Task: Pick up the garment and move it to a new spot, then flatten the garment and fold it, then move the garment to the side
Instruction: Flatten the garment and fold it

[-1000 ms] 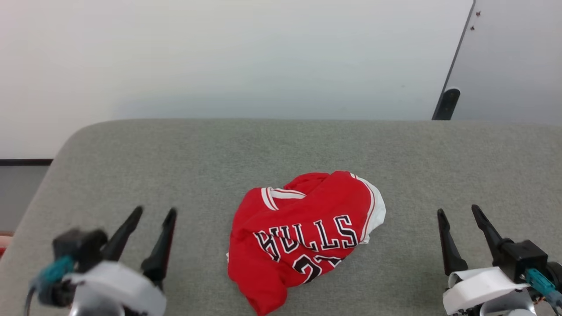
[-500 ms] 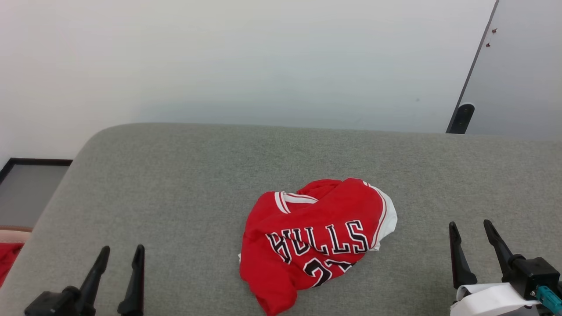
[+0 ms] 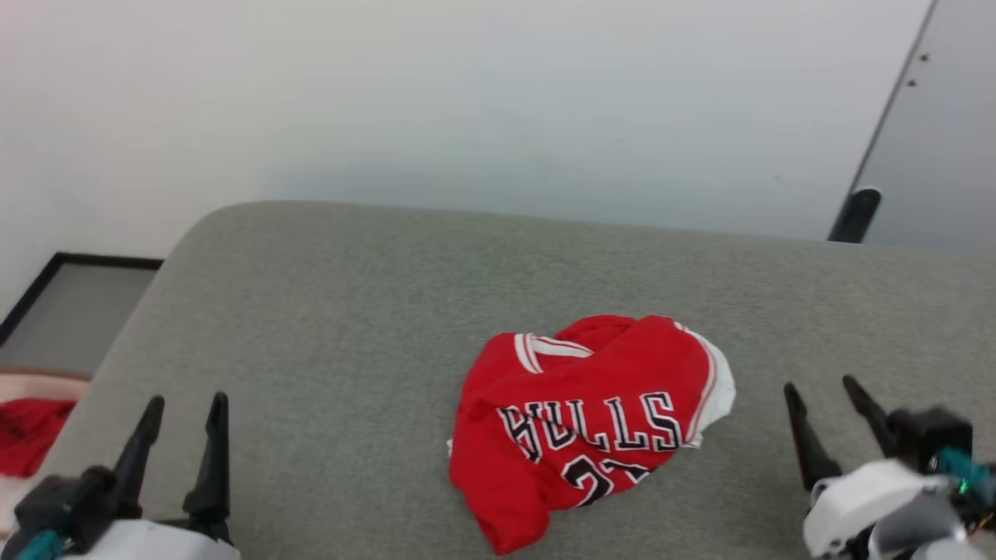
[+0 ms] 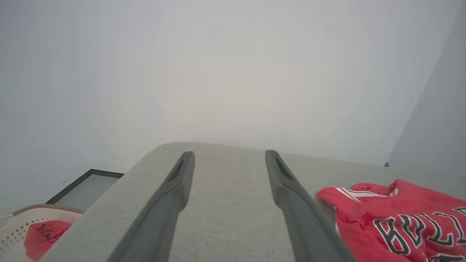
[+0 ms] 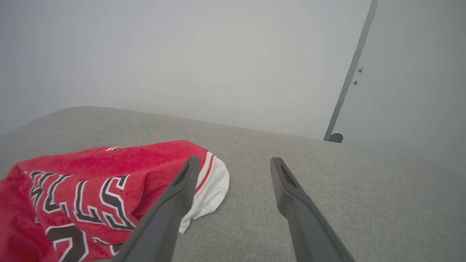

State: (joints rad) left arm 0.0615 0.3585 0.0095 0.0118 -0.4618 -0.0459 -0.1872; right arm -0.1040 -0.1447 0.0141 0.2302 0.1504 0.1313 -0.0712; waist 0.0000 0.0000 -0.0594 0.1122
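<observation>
The garment (image 3: 591, 420) is a red jersey shirt with white sleeves and black lettering. It lies crumpled near the middle of the grey padded surface (image 3: 350, 311). The left gripper (image 3: 185, 403) hovers open at the lower left, well apart from the garment. The right gripper (image 3: 821, 386) hovers open at the lower right, a short way right of the white sleeve. In the left wrist view the garment (image 4: 397, 218) lies right of the empty gripper (image 4: 230, 154). In the right wrist view the garment (image 5: 94, 193) lies left of the empty gripper (image 5: 235, 160).
A pale perforated basket (image 4: 16, 227) with red cloth (image 3: 27, 432) inside sits on the floor past the surface's left edge. A white wall rises behind the surface. A grey door (image 3: 934, 140) with a dark stopper (image 3: 854, 214) is at the far right.
The head camera has turned left, so the whole picture shifted right and the basket came into view. The left gripper has moved farther left. The garment lies as before.
</observation>
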